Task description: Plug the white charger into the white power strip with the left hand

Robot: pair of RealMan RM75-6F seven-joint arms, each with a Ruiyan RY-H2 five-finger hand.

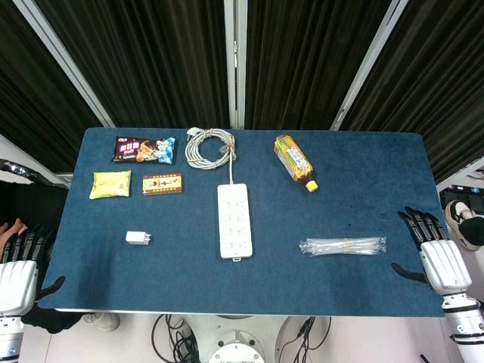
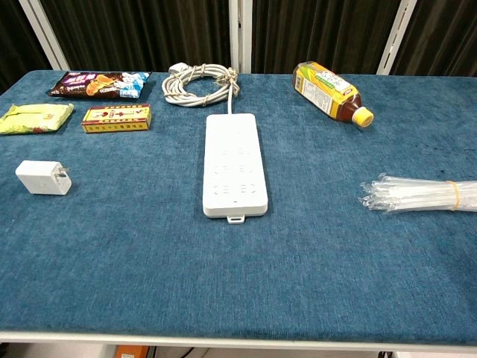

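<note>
The white charger (image 1: 137,237) (image 2: 43,177) lies on its side on the blue table, left of centre, prongs pointing right. The white power strip (image 1: 234,220) (image 2: 234,165) lies lengthwise mid-table, its coiled cable (image 1: 210,145) (image 2: 199,83) at the far end. My left hand (image 1: 18,266) hangs off the table's left front corner, fingers apart, holding nothing. My right hand (image 1: 436,251) sits at the right front edge, fingers spread and empty. Neither hand shows in the chest view.
Snack packets (image 1: 144,149), a yellow pack (image 1: 110,184) and a small red box (image 1: 162,184) lie at the back left. A tea bottle (image 1: 295,162) lies back right of the strip. A bundle of clear straws (image 1: 342,246) lies front right.
</note>
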